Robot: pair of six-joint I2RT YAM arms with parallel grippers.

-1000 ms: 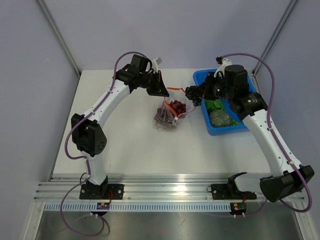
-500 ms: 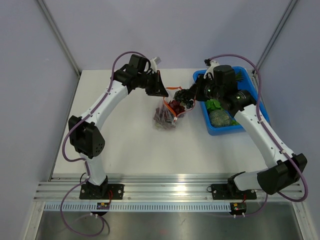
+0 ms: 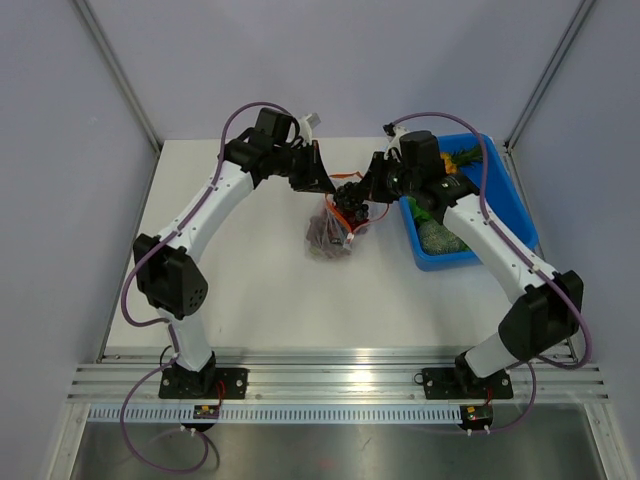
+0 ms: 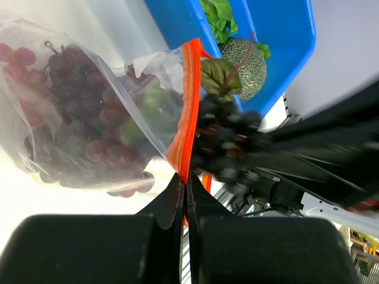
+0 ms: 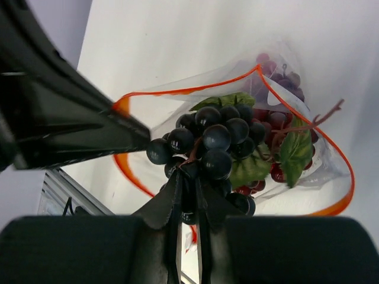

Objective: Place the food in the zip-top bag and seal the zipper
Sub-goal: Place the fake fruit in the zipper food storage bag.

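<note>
Zip-top bag sits on the table just left of the blue bin, and from my console I see the right gripper and left gripper both clenched, one grasping a dark grape bunch at the open mouth, the other pinching the orange-red zipper.

Both arms reach from the near edge toward the far middle of the bench, elbows bowed outward. The left gripper points right, jaws pinched on the zipper. The right gripper points left, just beside it, jaws clamped on grapes.
</note>
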